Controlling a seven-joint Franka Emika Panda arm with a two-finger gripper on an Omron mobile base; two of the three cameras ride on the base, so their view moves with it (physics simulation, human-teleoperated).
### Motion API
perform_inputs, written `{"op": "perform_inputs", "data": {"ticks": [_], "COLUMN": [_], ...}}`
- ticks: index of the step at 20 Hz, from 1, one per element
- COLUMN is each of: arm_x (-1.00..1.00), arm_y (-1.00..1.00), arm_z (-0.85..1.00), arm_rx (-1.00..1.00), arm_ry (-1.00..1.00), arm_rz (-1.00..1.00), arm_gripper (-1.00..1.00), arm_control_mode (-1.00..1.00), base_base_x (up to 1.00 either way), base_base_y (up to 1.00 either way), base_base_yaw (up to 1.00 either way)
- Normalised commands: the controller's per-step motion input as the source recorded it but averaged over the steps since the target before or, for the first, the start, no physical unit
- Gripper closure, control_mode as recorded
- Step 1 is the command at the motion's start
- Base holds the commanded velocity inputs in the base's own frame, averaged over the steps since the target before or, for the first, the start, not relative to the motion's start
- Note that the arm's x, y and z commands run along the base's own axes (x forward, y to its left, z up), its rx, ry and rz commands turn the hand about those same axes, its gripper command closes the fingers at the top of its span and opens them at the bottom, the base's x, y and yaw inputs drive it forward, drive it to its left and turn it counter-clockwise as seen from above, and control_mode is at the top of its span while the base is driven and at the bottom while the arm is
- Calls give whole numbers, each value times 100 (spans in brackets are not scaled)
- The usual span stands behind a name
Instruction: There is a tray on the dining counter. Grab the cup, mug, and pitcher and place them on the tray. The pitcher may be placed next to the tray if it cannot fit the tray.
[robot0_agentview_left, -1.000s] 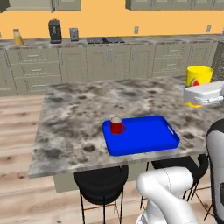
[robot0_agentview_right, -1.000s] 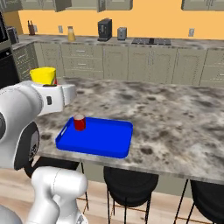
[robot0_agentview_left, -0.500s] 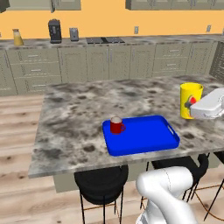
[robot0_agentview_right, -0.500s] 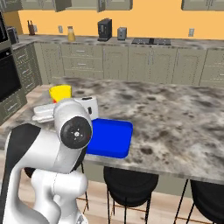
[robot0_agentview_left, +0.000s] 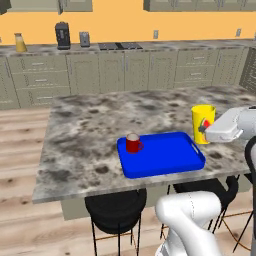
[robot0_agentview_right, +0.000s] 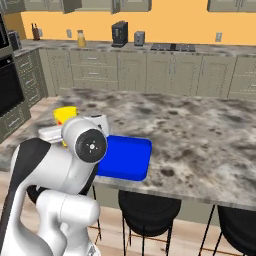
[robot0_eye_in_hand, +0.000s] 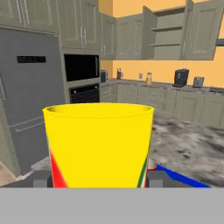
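- No readable writing or brand anywhere. The only marking is the red-orange and green print on the side of the cup (robot0_agentview_left: 203, 123); too small to make out as text.
- Cup: yellow, handleless, upright. It's held between the jaws of the gripper (robot0_agentview_left: 206, 131), which stand wide apart, one on each side of its lower wall. In the hand view the cup (robot0_eye_in_hand: 99, 145) sits between the two dark fingertips (robot0_eye_in_hand: 42, 179), rim up; its inside is hidden from this angle.
- From the left base view the cup is just off the right end of the tray (robot0_agentview_left: 167, 160), above the desk (robot0_agentview_left: 80, 130). Can't tell whether its base touches the stone or hangs just clear of it.
- Tray: bright blue, low rim, lying flat near the front edge of the desk. It holds one thing: the mug (robot0_agentview_left: 133, 143), red, upright, in the left rear corner, handle towards the right. Mug's contents can't be judged.
- Rest of the tray floor is bare blue.
- Right base view: the arm covers the left part of the tray (robot0_agentview_right: 130, 159); the cup (robot0_agentview_right: 65, 114) pokes out yellow behind the arm's joint.
- Pitcher (robot0_agentview_left: 20, 43): orange-yellow liquid inside, on the far back counter (robot0_agentview_left: 125, 47) against the wall, well apart from the desk. Also seen in the right base view (robot0_agentview_right: 81, 39) and hand view (robot0_eye_in_hand: 149, 79).
- Dark coffee machine (robot0_agentview_left: 62, 35) stands on the same back counter, near the pitcher.
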Motion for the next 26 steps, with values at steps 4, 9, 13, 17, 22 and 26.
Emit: {"op": "perform_inputs", "data": {"ticks": [4, 9, 13, 17, 22, 26], "arm_x": [0, 0, 10, 19, 35, 34], "arm_y": [10, 0, 15, 44, 38, 13], "arm_z": [-59, -56, -41, -20, -32, -47], "arm_rx": [8, 13, 10, 3, 0, 4], "arm_ry": [-1, -6, -8, -3, -2, 0], "arm_rz": [5, 9, 11, 9, 11, 17], "arm_gripper": [100, 100, 100, 100, 100, 100], "arm_control_mode": [-100, -100, -100, -100, -100, -100], "base_base_x": [0, 0, 0, 0, 0, 0], "base_base_y": [0, 0, 0, 0, 0, 0], "base_base_yaw": [0, 0, 0, 0, 0, 0]}}
